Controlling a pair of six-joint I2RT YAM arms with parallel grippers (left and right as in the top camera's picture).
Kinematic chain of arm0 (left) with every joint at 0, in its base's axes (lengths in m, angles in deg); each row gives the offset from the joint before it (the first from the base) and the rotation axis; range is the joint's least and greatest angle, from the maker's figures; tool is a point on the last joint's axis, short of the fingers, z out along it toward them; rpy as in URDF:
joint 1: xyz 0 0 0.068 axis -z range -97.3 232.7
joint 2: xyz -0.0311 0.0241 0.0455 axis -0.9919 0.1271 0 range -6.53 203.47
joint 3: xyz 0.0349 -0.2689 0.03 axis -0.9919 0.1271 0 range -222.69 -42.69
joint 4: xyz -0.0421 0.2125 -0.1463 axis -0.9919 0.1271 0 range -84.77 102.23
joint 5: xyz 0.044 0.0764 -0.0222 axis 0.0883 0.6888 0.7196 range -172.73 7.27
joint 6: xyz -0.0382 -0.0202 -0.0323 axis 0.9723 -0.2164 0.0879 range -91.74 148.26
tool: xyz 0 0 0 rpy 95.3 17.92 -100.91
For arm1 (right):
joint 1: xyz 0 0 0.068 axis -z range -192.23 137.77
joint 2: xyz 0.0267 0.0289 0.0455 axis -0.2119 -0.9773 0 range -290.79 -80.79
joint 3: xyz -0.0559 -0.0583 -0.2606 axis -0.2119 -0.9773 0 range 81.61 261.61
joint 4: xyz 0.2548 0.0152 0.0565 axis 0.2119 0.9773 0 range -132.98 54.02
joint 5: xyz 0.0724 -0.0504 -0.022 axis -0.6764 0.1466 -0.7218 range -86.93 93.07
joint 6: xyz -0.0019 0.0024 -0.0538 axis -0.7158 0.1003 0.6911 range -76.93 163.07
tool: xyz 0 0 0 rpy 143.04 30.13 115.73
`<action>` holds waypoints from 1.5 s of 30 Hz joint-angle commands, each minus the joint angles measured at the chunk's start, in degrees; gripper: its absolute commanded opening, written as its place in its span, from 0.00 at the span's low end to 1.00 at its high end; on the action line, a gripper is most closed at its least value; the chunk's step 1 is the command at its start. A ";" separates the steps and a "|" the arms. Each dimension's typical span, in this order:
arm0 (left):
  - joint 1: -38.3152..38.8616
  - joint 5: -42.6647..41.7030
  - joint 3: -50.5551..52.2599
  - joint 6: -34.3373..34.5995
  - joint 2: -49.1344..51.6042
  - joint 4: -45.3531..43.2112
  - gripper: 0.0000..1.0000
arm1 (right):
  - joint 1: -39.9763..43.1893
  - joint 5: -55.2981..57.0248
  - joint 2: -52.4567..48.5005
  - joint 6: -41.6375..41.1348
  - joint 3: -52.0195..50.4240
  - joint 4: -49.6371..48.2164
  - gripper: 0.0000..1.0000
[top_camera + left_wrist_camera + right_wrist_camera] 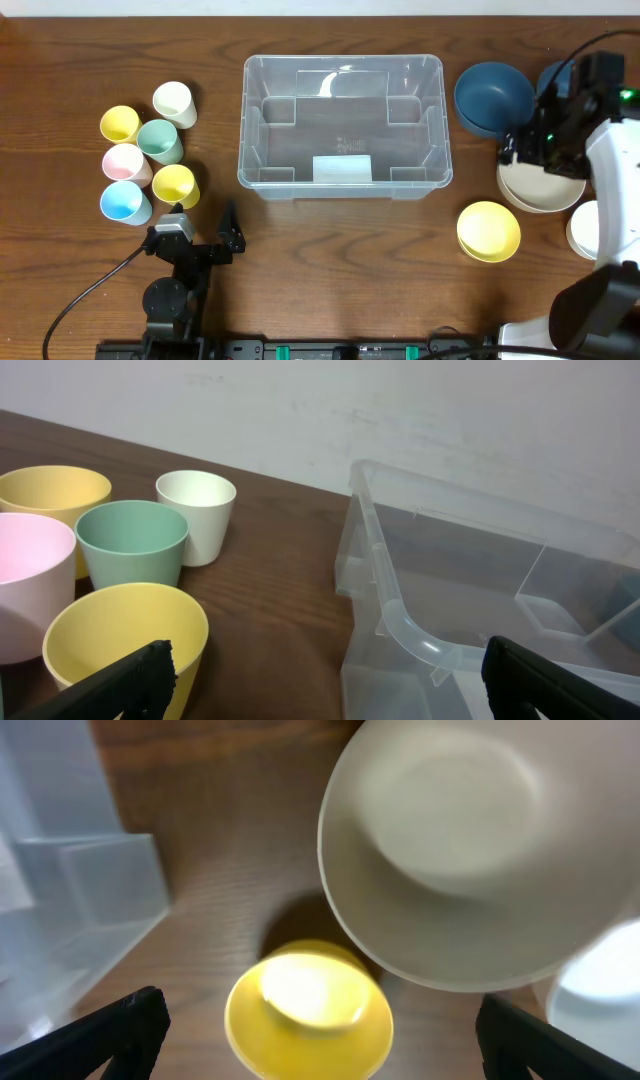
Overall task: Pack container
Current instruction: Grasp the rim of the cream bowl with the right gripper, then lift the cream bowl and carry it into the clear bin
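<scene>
Both claws stand wide open and grip nothing. The left claw (205, 222) sits well above the dark wood-grain counter (330, 260). Ahead of it and to its right lies the large clear plastic container (300, 135), rectangular with rounded corners, a rolled rim and moulded inner ledges. A pale rectangular patch shows on the wall nearest the claw, and any print on it is too small to read.

Ahead and to this claw's left cluster six smooth matte tapered cups: a white cup (173, 103), a yellow cup (120, 124), a green cup (158, 140), a pink cup (125, 162), a second yellow cup (174, 184) closest to the claw, and a blue cup (124, 202).

The right claw (320, 1020) hangs just beyond a glossy yellow bowl (308, 1010). A wide cream bowl (470, 860) is just beyond it, and a corner of the container is off to its left. A dark blue bowl (493, 97) lies farther ahead.
</scene>
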 commanded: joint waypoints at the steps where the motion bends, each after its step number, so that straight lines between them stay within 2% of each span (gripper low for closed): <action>1: -0.17 -0.02 1.09 -0.72 -0.26 1.81 0.98 | 0.13 -0.46 -0.55 1.16 -5.77 -4.13 0.99; 7: -0.17 -0.02 1.09 -0.72 -0.26 1.81 0.98 | 0.11 -0.68 -0.57 -1.38 -15.96 -16.68 0.99; 12: -0.17 -0.02 1.09 -0.72 -0.26 1.81 0.98 | 0.11 -0.68 -0.55 -2.89 -21.75 -24.28 0.88; 17: -0.17 -0.02 1.09 -0.72 -0.26 1.81 0.98 | 0.11 -0.70 -0.57 -4.15 -26.53 -29.99 0.68; 22: -0.17 -0.02 1.09 -0.72 -0.26 1.81 0.98 | 0.11 -0.02 -0.57 -4.37 -27.76 -31.91 0.41; 27: -0.17 -0.02 1.09 -0.72 -0.26 1.81 0.98 | 0.17 0.09 -0.55 -4.37 -27.76 -33.40 0.30; 34: -0.17 -0.02 1.09 -0.72 -0.26 1.81 0.98 | 0.17 0.20 -0.55 -4.37 -27.76 -36.22 0.03; 41: -0.17 -0.02 1.09 -0.72 -0.26 1.81 0.98 | 0.17 0.63 -0.52 -4.37 -26.58 -36.96 0.01; 45: -0.17 0.00 1.09 -0.72 -0.26 1.81 0.98 | 0.15 0.63 -0.17 -4.37 -22.45 -33.81 0.01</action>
